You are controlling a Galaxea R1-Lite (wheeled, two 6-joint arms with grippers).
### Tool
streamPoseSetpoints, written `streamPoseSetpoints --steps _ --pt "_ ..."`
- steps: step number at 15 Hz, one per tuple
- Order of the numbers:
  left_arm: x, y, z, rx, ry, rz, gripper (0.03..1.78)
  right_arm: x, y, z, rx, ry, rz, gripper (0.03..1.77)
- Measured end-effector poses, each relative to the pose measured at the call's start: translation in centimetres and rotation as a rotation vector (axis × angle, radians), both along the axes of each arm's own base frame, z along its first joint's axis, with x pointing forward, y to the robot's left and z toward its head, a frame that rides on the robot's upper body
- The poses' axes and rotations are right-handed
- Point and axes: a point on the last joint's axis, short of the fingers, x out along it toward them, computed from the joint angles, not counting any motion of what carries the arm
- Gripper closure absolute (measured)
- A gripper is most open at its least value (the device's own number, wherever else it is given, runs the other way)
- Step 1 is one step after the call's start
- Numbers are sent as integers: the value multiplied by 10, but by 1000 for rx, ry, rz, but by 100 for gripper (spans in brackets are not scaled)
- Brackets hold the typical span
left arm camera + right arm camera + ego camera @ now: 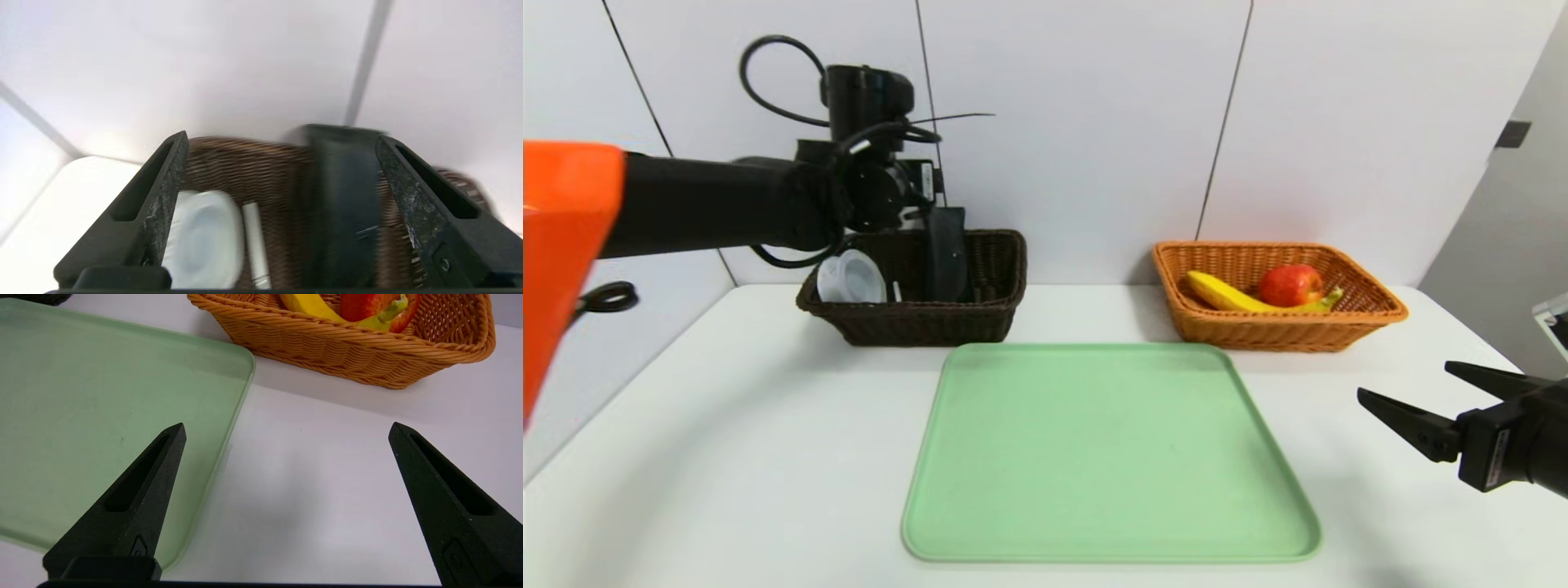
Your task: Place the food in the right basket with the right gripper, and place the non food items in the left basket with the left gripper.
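Pouch point(946, 253), spool point(851, 278) and pen point(255, 241) sit in the dark left basket point(980, 314); left gripper point(282, 143) above it, jaws apart, empty. Banana point(1221, 292) and apple point(1290, 285) in the tan right basket point(1282, 331). Right gripper point(1409, 392) low over the table point(727, 425) beside the green tray point(1103, 457), jaws spread, empty.

The dark brown basket point(915, 314) stands near the table's far edge, left of centre. In it a white spool point(852, 278) leans at the left end, a slim white pen point(255, 241) lies beside it, and a black pouch point(946, 253) stands on end, seemingly against the back wall. The orange-tan basket point(1278, 327), far right, holds a yellow banana point(1223, 294) lying lengthwise with a red apple point(1290, 285) behind it, touching.
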Motion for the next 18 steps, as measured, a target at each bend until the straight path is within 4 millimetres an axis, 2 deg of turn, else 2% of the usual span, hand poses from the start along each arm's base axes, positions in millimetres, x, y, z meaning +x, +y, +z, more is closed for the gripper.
streamPoseSetpoints --steps 2,4,7,9,11,14,18 --pt "-31 31 21 9 33 29 17 -3 0 4 1 -19 -4 9" --pt "-71 65 38 4 45 45 16 -6 -1 10 3 -46 -6 9" --pt "-140 100 40 -2 61 66 14 -11 -2 17 4 -74 -13 9" --pt "-185 114 27 -4 75 85 14 -17 -2 21 3 -81 -24 9" --pt "-221 125 9 -1 94 120 14 -22 -3 25 7 -108 -32 9" --pt "-265 145 -22 4 91 222 12 -31 -4 29 4 -137 -59 9" --pt "-312 154 -63 28 50 296 12 -56 -6 33 5 -146 -60 9"
